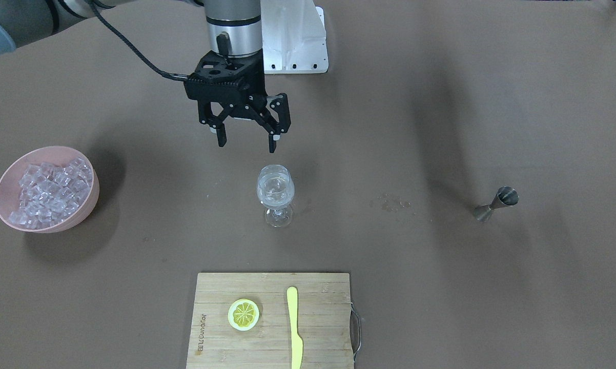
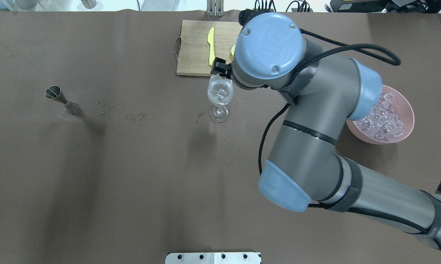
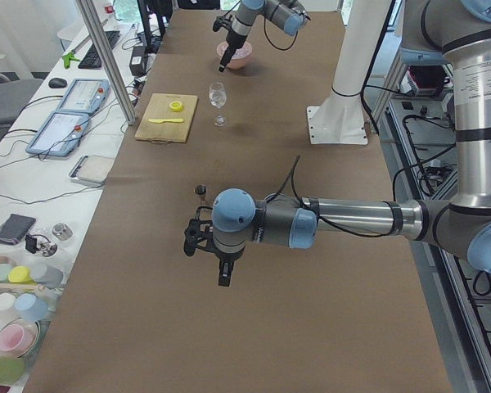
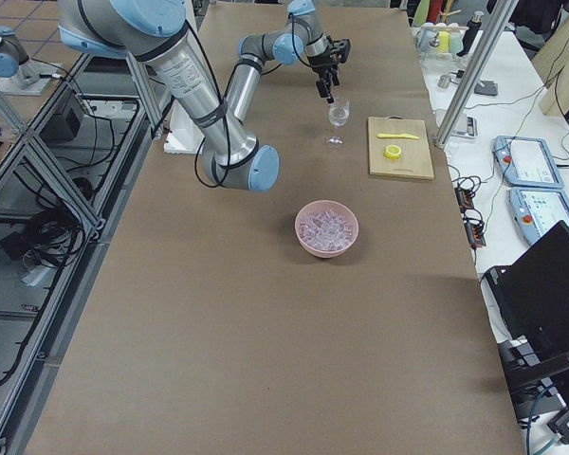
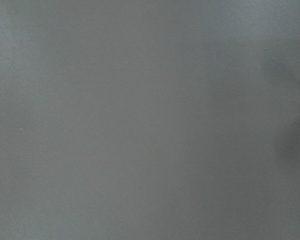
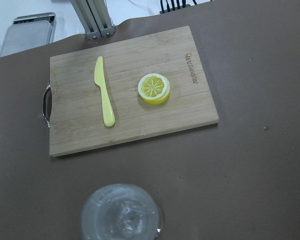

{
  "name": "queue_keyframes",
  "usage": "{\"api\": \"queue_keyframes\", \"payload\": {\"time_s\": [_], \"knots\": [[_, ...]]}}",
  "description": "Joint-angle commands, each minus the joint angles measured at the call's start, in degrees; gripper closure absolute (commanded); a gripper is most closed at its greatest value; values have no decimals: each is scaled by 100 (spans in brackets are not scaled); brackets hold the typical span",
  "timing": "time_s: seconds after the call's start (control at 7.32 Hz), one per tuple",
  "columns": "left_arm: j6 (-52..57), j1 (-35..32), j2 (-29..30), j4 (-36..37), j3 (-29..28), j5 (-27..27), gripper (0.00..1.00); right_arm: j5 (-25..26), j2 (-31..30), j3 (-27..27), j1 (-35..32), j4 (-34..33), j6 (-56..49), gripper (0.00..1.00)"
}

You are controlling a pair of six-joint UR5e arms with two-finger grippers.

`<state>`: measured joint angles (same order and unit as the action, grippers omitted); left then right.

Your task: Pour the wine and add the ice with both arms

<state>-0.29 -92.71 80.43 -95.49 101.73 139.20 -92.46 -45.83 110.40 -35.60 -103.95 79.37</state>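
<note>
A wine glass (image 1: 275, 193) stands mid-table and holds a few clear ice cubes; I cannot make out the wine among them. My right gripper (image 1: 247, 144) hangs open and empty just above and behind the glass. In the overhead view only its finger tips (image 2: 220, 68) show past the wrist, over the glass (image 2: 220, 94). The right wrist view shows the glass (image 6: 121, 214) from above with a cube inside. A pink bowl (image 1: 85, 207) full of ice (image 1: 49, 192) sits on the robot's right. My left gripper (image 3: 209, 258) hovers over bare table near the jigger; I cannot tell if it is open.
A steel jigger (image 1: 495, 204) stands on the robot's left, with spilled drops (image 1: 390, 203) between it and the glass. A wooden cutting board (image 1: 318, 333) at the far edge carries a lemon slice (image 1: 243, 314) and a yellow knife (image 1: 294, 328).
</note>
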Motion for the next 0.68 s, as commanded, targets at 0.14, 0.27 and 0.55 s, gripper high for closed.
{"api": "queue_keyframes", "payload": {"time_s": [0.14, 0.27, 0.55], "knots": [[-6, 8, 8, 21, 40, -377, 2, -2214, -1424, 939, -1663, 58, -1917, 0], [-189, 8, 8, 48, 58, -385, 2, -2833, -1785, 939, -2200, 68, -2664, 0], [-455, 34, 34, 48, 84, -403, 2, -3015, -2785, 904, -2914, 50, -4315, 0]]}}
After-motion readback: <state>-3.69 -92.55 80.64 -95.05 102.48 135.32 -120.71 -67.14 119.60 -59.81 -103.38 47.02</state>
